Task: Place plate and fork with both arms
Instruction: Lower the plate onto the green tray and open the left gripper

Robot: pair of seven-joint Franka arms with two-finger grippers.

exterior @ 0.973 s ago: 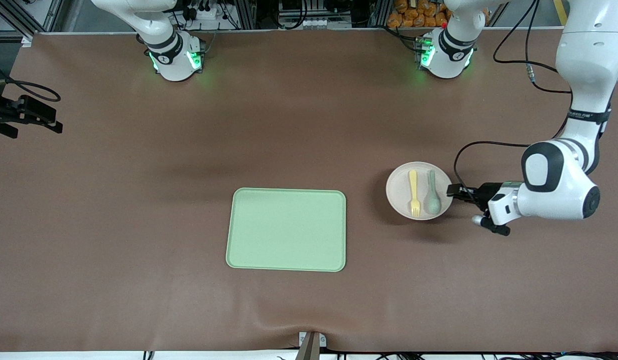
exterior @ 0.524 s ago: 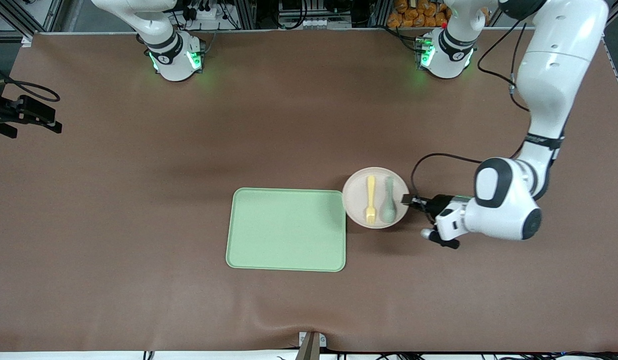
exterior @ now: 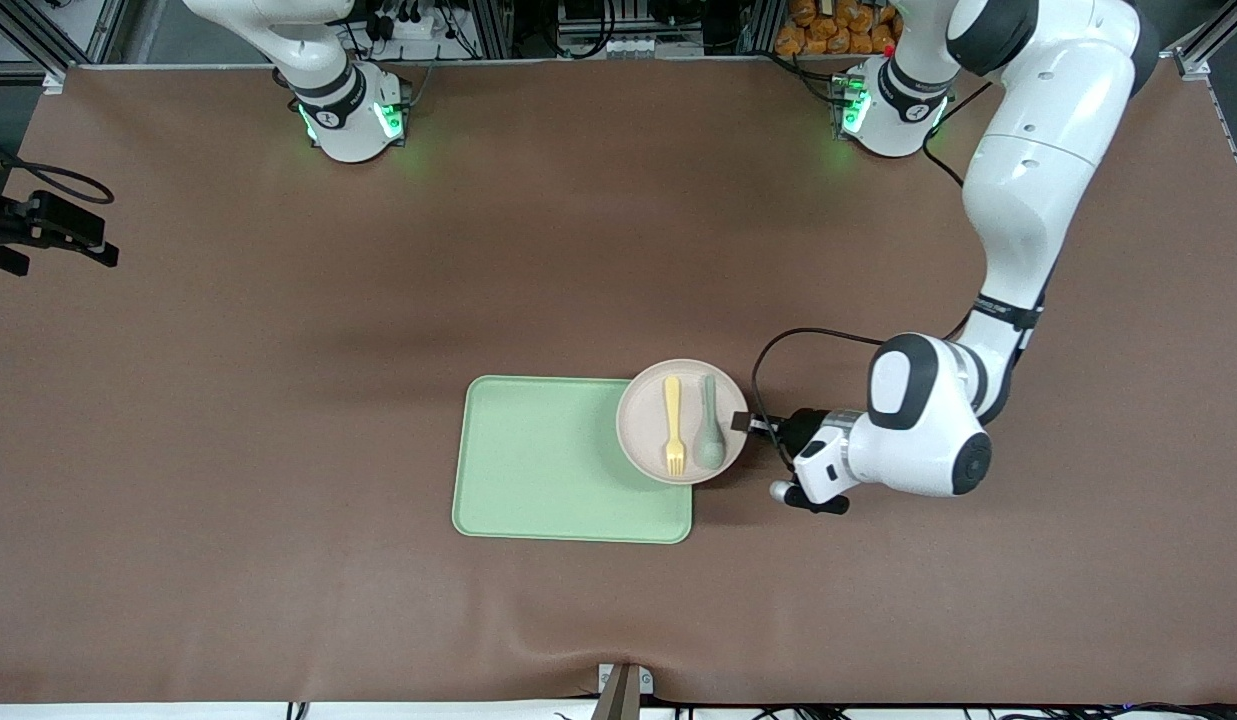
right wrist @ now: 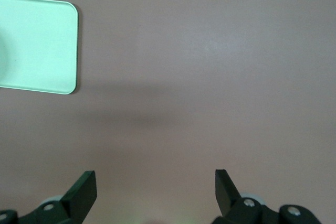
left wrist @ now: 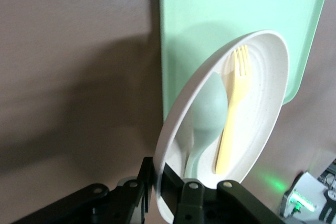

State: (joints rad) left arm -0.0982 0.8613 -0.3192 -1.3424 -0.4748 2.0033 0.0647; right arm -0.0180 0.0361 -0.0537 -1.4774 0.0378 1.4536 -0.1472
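**Plate riding over the tray's edge**

The left gripper (exterior: 746, 423) is pinching the rim of the plate (exterior: 640, 430) at the plate's 3 o'clock in the front view, holding it over the tray's (exterior: 538, 470) end toward the left arm. The plate is carrying the fork (exterior: 673, 425) and, beside it at its 3 o'clock, a grey-green spoon (exterior: 709, 440), lying side by side. The right gripper (right wrist: 156, 190) is waiting over bare table (exterior: 278, 300), its fingers spread wide.
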